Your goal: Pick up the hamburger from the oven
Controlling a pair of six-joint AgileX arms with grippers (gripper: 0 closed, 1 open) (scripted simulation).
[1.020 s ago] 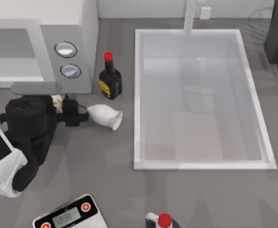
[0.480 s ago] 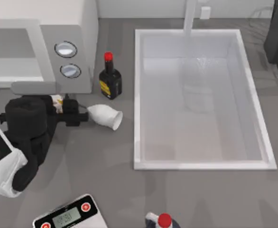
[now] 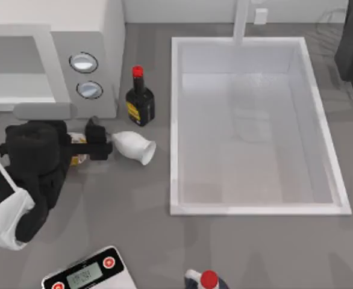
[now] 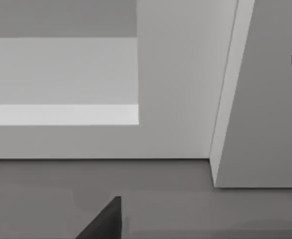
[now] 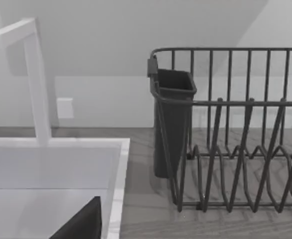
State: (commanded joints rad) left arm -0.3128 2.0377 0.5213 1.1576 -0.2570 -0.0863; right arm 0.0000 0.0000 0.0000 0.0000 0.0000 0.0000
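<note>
The hamburger (image 3: 76,158) shows as tan and yellow patches on the table just in front of the oven (image 3: 50,24), mostly covered by my left arm. My left gripper (image 3: 96,139) sits over it by the oven's knob panel and looks shut on it; its black tips reach almost to the base of a fallen wine glass (image 3: 134,147). The left wrist view looks at the oven (image 4: 181,99) front from close by. My right gripper (image 5: 81,226) is parked at the far right by the dish rack.
A dark bottle with a red cap (image 3: 140,102) stands right of the oven. The big white sink (image 3: 175,120) takes the table's middle and right. A kitchen scale (image 3: 89,274) and another red-capped bottle (image 3: 208,280) sit at the front edge. A dish rack (image 5: 225,129) stands beyond the sink.
The left gripper has shifted slightly right and turned, and the hamburger has moved with it a little away from the oven front. The right arm has not moved.
</note>
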